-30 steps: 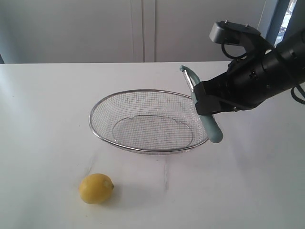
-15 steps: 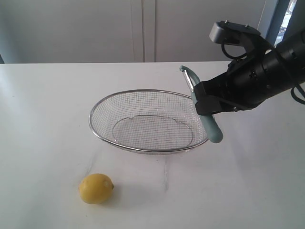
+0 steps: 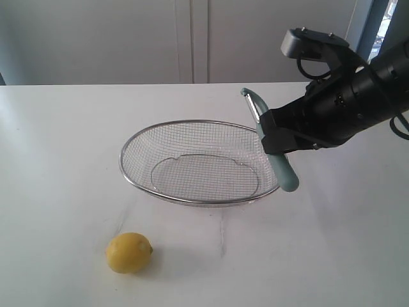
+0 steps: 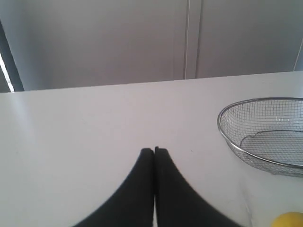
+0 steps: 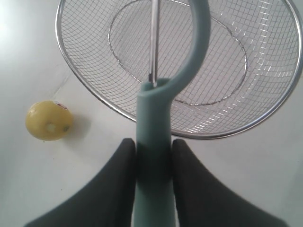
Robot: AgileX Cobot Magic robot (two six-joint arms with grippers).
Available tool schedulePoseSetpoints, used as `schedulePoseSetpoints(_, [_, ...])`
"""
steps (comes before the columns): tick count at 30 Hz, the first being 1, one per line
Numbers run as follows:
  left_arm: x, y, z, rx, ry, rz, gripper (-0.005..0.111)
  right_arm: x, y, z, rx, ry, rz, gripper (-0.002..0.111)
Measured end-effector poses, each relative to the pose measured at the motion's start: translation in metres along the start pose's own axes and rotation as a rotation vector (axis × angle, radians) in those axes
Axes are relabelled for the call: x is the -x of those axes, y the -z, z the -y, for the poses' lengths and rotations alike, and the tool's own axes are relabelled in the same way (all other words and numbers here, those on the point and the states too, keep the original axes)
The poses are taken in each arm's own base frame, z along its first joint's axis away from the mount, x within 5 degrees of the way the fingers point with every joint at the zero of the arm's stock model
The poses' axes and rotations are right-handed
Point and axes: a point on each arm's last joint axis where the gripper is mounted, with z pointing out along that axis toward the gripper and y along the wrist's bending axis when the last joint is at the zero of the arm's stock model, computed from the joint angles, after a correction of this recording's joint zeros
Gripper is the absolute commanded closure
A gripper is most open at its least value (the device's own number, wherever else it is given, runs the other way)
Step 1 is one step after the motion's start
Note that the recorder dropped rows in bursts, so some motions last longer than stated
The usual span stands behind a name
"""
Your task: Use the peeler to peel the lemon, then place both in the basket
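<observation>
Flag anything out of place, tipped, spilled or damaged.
Nothing stands out. The basket sits upright and empty, the lemon lies whole on the table, and the right gripper holds the peeler by its handle.

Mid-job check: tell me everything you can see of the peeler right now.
The peeler is slim, with a pale teal, plastic-looking handle. At the head, a curved teal arm bows around a thin metal blade. The right gripper is shut on the handle's middle and holds it in the air, tilted, with the head up and the handle end down. It hangs by the right rim of the basket and seems to touch nothing else.
</observation>
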Motion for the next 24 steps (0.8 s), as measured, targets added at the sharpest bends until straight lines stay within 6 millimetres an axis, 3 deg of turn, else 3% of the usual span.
schedulePoseSetpoints(7, [0.018, 0.009, 0.002, -0.020, -0.042, -0.023, 0.107, 0.000, 0.000, 0.000, 0.000, 0.000, 0.000, 0.108])
schedulePoseSetpoints(24, [0.056, -0.008, 0.004, -0.076, -0.044, -0.301, 0.107, 0.000, 0.000, 0.000, 0.000, 0.000, 0.000, 0.108])
